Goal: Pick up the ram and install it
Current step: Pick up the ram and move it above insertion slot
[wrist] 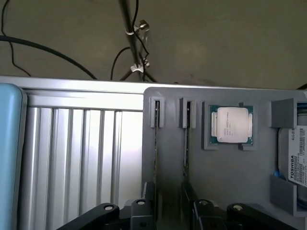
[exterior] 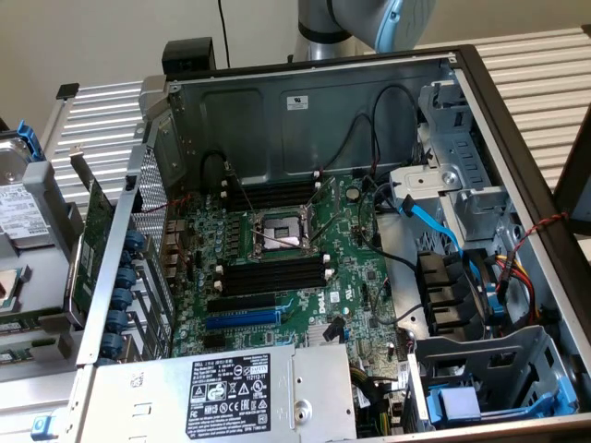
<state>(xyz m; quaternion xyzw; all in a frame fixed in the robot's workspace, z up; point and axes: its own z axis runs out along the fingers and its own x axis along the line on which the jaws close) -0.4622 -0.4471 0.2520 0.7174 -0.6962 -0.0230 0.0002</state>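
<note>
- Hand (wrist: pixel 170 214) open wide and holding nothing: in the wrist view its two black fingers (wrist: pixel 144 218) stand well apart, with bare tray between them.
- Ram (wrist: pixel 185 153) stands on its long edge in a slot of the grey tray (wrist: pixel 230 191), so we see it as a thin dark line. A second stick (wrist: pixel 156 153) stands the same way in the next slot, just beside it and parallel.
- Both sticks run lengthwise from the tray's raised end clips straight toward the hand, and their near ends pass out of sight behind the fingers.
- The fingers part across the sticks' thickness, not along their length. One stick lies close to the inner edge of each finger, so we cannot tell which stick the hand is lined up on.
- On the same tray, just beyond the ram, a processor chip (wrist: pixel 232 124) sits in a square nest, and a hard drive (wrist: pixel 297 160) lies further along.
- The tray rests on a ribbed metal bench (wrist: pixel 72 153).
- In the exterior view the arm (exterior: pixel 383 23) rises behind the back wall of the open computer case (exterior: pixel 277 111). The tray lies outside the case, at the exterior view's left.
- The memory slots (exterior: pixel 272 274) on the board are black with white clips, and we make out no stick in them. We judge the ram not yet picked up and the hand far nearer the tray than the slots.
</note>
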